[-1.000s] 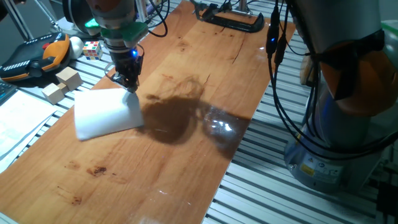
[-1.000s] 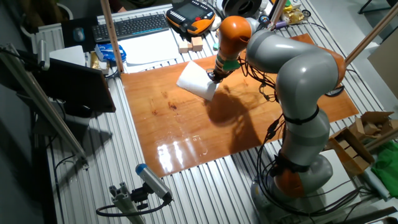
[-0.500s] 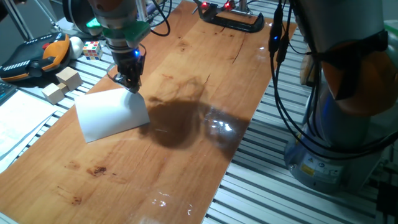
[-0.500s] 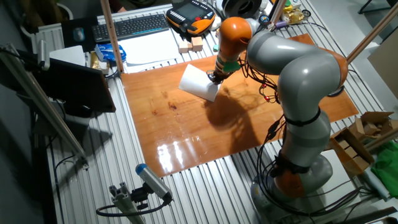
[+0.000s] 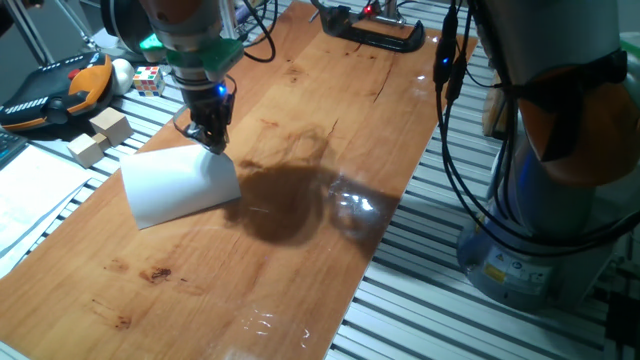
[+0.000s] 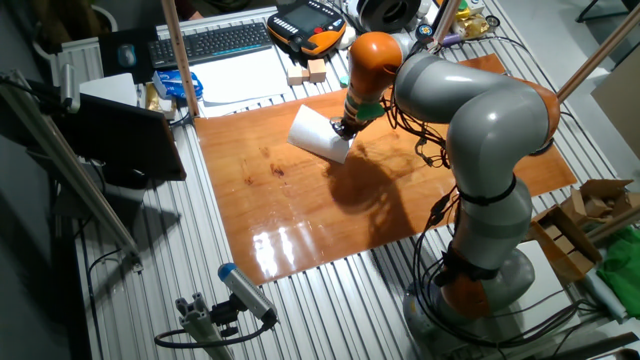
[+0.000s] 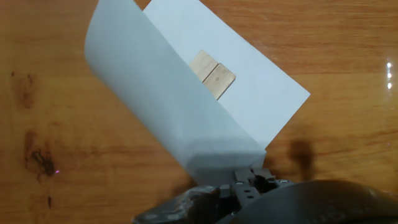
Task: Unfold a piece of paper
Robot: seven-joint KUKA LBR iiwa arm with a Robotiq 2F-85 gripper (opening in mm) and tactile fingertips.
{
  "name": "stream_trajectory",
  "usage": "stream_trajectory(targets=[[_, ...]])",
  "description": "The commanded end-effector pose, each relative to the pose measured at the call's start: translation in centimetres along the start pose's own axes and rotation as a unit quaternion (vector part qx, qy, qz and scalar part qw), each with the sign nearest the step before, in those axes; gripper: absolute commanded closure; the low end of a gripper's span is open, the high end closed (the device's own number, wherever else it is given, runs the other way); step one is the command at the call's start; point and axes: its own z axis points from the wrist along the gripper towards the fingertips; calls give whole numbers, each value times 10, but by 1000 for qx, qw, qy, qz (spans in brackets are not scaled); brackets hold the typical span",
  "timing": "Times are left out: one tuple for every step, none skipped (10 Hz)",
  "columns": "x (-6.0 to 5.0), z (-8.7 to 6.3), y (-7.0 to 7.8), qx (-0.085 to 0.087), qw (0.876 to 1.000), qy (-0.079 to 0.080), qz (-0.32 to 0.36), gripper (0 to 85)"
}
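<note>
Paper (image 5: 178, 185), pinched at one corner of its lifted flap by the gripper (image 5: 212, 141), could tear or slip free if pulled too fast.

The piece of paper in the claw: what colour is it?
Plain white piece of paper, clearest in the hand view.

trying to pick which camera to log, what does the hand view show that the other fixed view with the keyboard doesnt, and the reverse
Only the hand view shows the piece of paper from above, its upper flap lifted off the lower layer, and two small wooden tiles on that lower layer.

Only the other fixed view shows the whole grey and orange arm, the keyboard, the printed sheets, the wooden blocks and the black monitor.

Both show the white paper on the wooden board, with the gripper shut on one edge.
</note>
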Motion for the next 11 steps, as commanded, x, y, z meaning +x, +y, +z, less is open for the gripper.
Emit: stream_trajectory(targets=[[2,0,2,0,1000,0,-1,830],[5,2,4,0,1000,1,-1,830],[8,3,8,-2,1000,2,-1,830],[12,6,12,-4,1000,2,-2,830],[14,8,15,-4,1000,3,-2,830],[16,11,18,-3,1000,1,-1,830],[19,13,21,-3,1000,0,1,830],[22,15,23,-4,1000,0,3,830],[23,16,24,-5,1000,1,6,830],[25,17,26,-5,1000,2,7,830],[27,19,28,-6,1000,1,12,830]])
